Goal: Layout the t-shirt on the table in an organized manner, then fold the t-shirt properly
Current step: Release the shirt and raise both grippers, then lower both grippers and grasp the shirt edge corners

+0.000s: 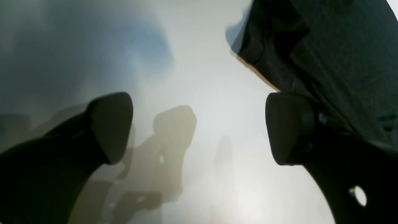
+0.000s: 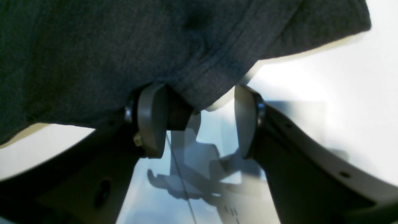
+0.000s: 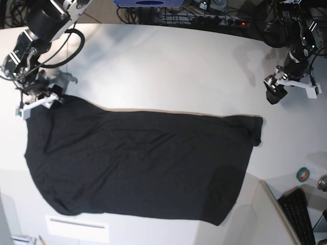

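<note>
The black t-shirt (image 3: 143, 163) lies spread on the worktop (image 3: 168, 66), long axis running arm to arm: the right gripper (image 3: 40, 99), jaws parted, straddles its corner hem, while the released left gripper (image 3: 278, 92) hovers apart.

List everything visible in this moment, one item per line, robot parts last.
large black cotton t-shirt: one, black, spread across the table's near half
off-white smooth table: one, light beige, fills the base view
small green round object: one, green, table's right edge
black keyboard: one, black, bottom right corner
tangled cables: several, dark, beyond the far edge
left gripper: one, black, open above bare table
right gripper: one, grey pads, jaws apart at the shirt's edge
</note>
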